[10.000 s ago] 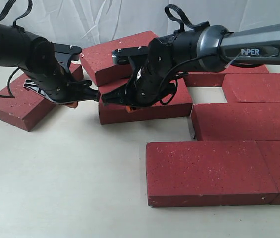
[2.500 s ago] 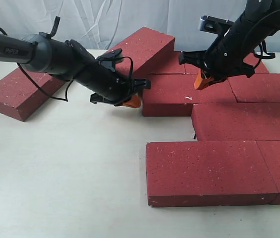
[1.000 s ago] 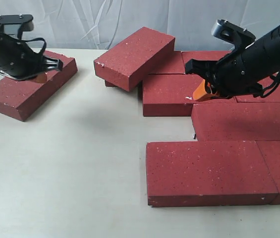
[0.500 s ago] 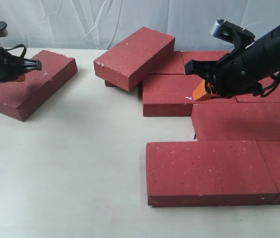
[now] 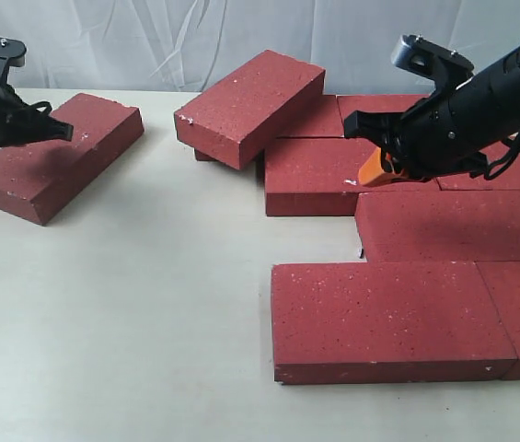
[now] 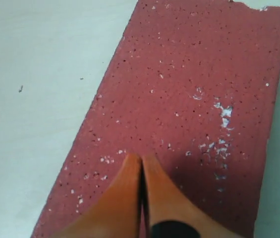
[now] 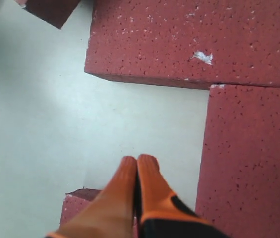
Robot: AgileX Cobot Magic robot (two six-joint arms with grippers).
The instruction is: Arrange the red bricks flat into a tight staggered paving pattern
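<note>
The red bricks (image 5: pixel 388 318) are spread over the pale bench (image 5: pixel 149 304), and most are laid flat in staggered rows on the right of the exterior view. One lone brick (image 5: pixel 57 157) is set flat, well apart at the far left and skewed to those rows. A tilted brick (image 5: pixel 250 92) is propped on the rear of the group, so its top face is sloped rather than level. The left fingers (image 5: pixel 57 132) are held over the lone brick. In the left wrist view their orange tips (image 6: pixel 130 173) are pressed together with nothing between them, above the white-flecked top of the lone brick (image 6: pixel 189 99). The right fingers (image 5: pixel 372 170) are poised over a middle brick (image 5: pixel 315 175) of the rows. In the right wrist view they (image 7: pixel 125 173) are likewise closed on nothing, and a patch of bare bench (image 7: pixel 40 124) is seen beneath them, bounded by brick edges.
</note>
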